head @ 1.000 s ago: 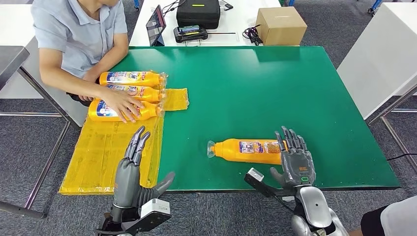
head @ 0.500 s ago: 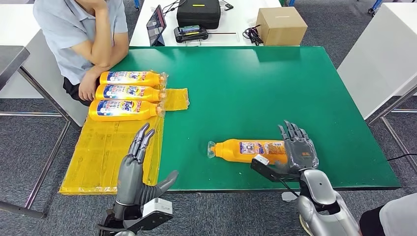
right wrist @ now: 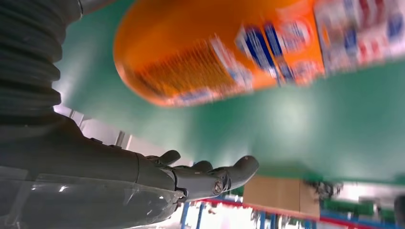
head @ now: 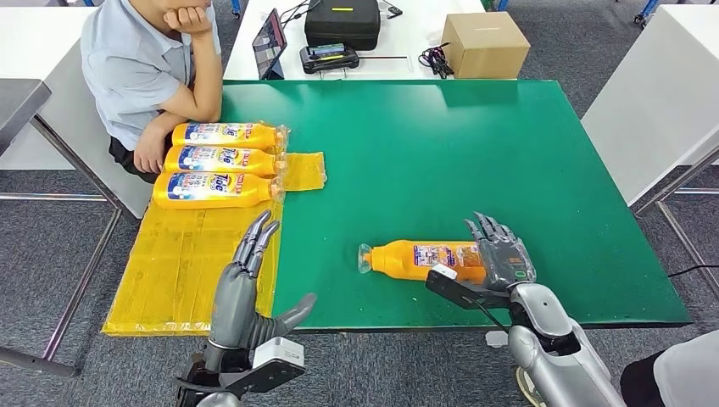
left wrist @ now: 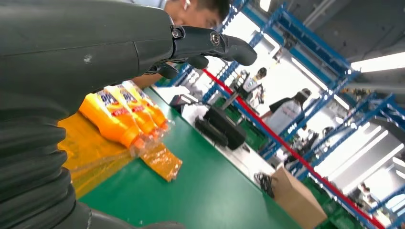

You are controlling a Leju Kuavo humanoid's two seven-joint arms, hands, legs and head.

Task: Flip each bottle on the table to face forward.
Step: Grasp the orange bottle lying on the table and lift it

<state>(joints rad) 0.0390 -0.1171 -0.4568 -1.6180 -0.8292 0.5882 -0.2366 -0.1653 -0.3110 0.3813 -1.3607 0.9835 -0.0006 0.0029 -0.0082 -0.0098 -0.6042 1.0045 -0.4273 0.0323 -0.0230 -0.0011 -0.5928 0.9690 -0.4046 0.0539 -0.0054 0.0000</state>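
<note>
An orange bottle (head: 421, 259) lies on its side near the front of the green table (head: 441, 153), cap pointing left, its back label up. My right hand (head: 500, 258) hovers at the bottle's base end with fingers spread, holding nothing; the right wrist view has the bottle's base (right wrist: 215, 62) close above my fingers (right wrist: 210, 179). Three more orange bottles (head: 222, 161) lie side by side on a yellow plastic sheet (head: 182, 263) at the table's left. My left hand (head: 246, 288) is raised over the sheet's front edge, open and empty; its fingers (left wrist: 210, 40) appear in the left wrist view.
A person (head: 144, 68) sits at the table's left corner, one hand by the three bottles. Behind the green table a white table holds a black case (head: 342, 21), a tablet (head: 270, 41) and a cardboard box (head: 485, 44). White tables stand at both sides.
The person took their hand off the nearest of the three bottles and drew back. My right hand moved down at the lone bottle's base. My left hand rose slightly.
</note>
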